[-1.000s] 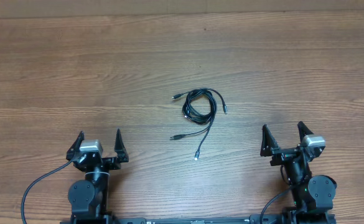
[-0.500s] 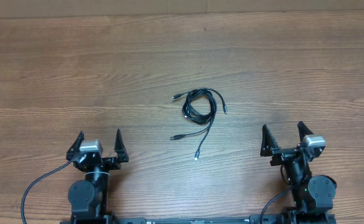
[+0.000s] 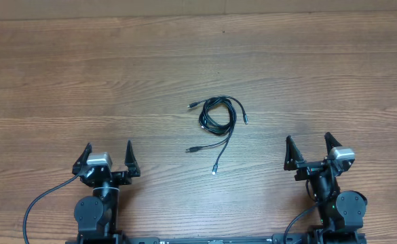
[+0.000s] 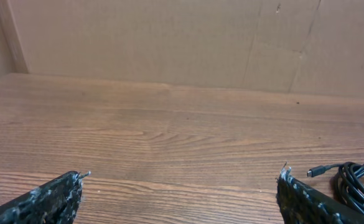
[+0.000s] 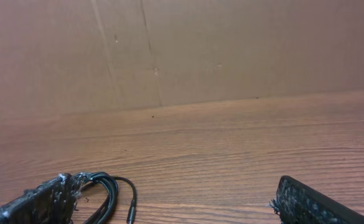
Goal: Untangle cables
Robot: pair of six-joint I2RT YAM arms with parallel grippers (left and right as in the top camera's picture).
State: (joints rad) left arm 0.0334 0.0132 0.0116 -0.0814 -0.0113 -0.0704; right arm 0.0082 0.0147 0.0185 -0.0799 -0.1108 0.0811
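The thin black tangled cables [image 4: 358, 177] run off the left wrist view's right edge and the right wrist view's bottom edge (coil mostly unseen). Overhead, their small plug ends [image 3: 215, 171] are too tiny to identify.

Nothing has shifted over the last second (the cables [image 3: 206, 123] lie just as before).

A wooden table [image 3: 184, 61] meets a creased brown cardboard wall [image 4: 169, 37].

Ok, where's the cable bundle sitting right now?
In the overhead view the cables lie near the middle of the table, ahead of and between the left gripper and the right gripper, touched by neither.
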